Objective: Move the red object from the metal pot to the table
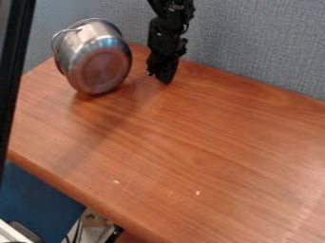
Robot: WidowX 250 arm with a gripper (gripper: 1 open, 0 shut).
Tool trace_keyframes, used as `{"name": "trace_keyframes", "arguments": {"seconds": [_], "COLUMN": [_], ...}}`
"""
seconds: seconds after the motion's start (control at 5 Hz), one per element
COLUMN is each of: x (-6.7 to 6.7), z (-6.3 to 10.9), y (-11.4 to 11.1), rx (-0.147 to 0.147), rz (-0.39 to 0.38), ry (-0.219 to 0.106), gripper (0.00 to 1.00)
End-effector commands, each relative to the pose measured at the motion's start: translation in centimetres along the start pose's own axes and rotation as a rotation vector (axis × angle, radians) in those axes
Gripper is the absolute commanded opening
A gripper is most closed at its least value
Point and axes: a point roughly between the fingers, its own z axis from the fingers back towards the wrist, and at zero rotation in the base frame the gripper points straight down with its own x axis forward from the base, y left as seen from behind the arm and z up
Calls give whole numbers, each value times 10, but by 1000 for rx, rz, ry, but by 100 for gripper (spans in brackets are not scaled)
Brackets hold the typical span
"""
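1. Black end effector [165,72]: clenched, just right of the pot; any grasped item not discernible.
2. Shiny silver cylindrical metal pot [97,59]: tipped over, far left of the reddish-brown wooden desk [178,157], round base facing near side.
3. Red object: location cannot be determined; pot interior hidden.

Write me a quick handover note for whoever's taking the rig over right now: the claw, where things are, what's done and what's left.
Claw: shut, low at the far edge of the table, right of the pot. Can't tell whether it grips anything.
Pot: tipped on its side at the table's far left corner, base toward the camera, mouth hidden.
Red object: not visible; may be inside the pot or hidden by the claw.
Done: nothing that can be confirmed.
Left: find the red object, then get it onto the table if it isn't there.
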Motion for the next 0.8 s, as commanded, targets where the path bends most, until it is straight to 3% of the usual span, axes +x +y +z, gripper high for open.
{"name": "trace_keyframes", "arguments": {"seconds": [0.0,0.4,0.6], "x": [16,39,17], "z": [32,64,75], "y": [-4,-4,-1], "rx": [-17,19,-29], "rz": [32,95,56], "ry": [-2,39,71], "gripper": [0,0,0]}}
